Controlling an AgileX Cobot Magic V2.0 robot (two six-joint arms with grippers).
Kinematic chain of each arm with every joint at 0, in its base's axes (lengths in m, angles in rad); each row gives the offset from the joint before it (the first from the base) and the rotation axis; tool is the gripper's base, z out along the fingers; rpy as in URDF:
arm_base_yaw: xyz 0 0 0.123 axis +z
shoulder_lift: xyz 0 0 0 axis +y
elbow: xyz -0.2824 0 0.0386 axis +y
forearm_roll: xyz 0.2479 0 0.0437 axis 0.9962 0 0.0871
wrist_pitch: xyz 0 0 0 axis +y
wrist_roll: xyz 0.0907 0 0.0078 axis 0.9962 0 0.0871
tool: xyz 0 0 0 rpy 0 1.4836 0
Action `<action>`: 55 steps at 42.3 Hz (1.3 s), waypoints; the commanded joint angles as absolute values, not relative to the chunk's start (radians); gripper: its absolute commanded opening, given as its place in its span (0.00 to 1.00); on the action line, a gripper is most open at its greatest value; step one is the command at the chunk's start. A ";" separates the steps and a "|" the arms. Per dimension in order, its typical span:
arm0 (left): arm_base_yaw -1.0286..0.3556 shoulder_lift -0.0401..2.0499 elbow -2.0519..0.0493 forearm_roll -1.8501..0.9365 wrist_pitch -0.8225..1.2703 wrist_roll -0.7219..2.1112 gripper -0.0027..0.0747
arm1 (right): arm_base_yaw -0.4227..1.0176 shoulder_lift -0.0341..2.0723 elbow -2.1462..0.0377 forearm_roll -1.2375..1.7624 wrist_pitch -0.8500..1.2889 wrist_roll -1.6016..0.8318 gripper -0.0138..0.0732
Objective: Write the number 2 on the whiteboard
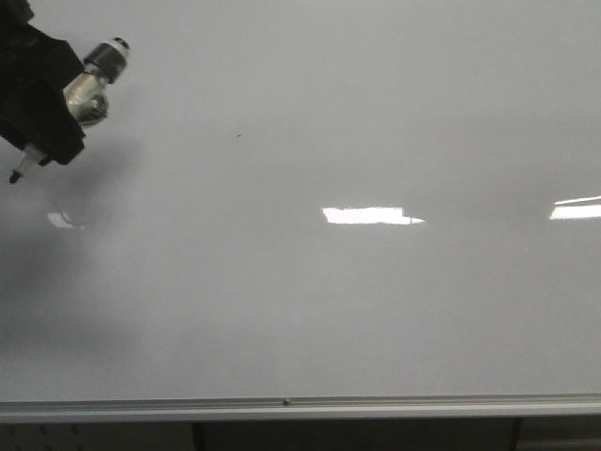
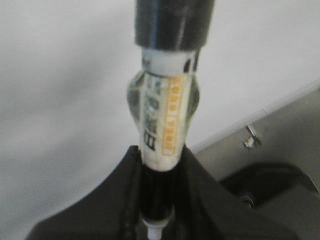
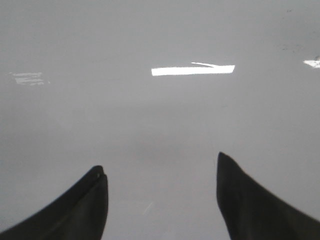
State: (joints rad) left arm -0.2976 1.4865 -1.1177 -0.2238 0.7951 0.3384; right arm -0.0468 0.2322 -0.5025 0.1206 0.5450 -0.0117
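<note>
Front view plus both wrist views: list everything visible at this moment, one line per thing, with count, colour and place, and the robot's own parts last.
Large glossy whiteboard: one, white-grey, fills nearly the whole front view; no written strokes visible.
Silver metal edge rail: one, silver, along the board's near edge.
Bright rectangular light reflections: two clear ones, white, mid-board and at the right edge.
Tiny dark speck: one, dark, upper left of centre on the board.
Marker pen with clear barrel and orange-lettered label: one, dark tip pointing down-left, held over the board's far-left part.
Left gripper: black, shut on the marker.
Right gripper: black, open, empty, over the board.
</note>
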 commanded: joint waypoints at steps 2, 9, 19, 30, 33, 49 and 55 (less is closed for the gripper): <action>-0.360 1.445 -1.187 -0.319 0.963 0.447 0.01 | -0.050 0.250 -0.537 0.121 0.479 -0.013 0.73; -0.412 1.445 -1.198 -0.523 1.180 0.740 0.01 | -0.050 0.250 -0.537 0.121 0.501 -0.013 0.68; -0.468 1.438 -1.198 -0.699 1.264 0.887 0.01 | -0.050 0.261 -0.537 0.130 0.544 -0.013 0.68; -0.519 1.438 -1.198 -0.699 1.264 0.887 0.01 | -0.008 0.443 -0.595 0.307 0.663 -0.146 0.68; -0.521 1.438 -1.198 -0.699 1.264 0.887 0.01 | 0.015 0.535 -0.645 0.403 0.712 -0.229 0.68; -0.521 1.438 -1.198 -0.699 1.264 0.887 0.01 | 0.058 1.033 -0.971 0.980 1.118 -0.682 0.68; -0.521 1.438 -1.198 -0.699 1.264 0.887 0.01 | 0.060 1.177 -1.030 1.131 1.233 -0.750 0.68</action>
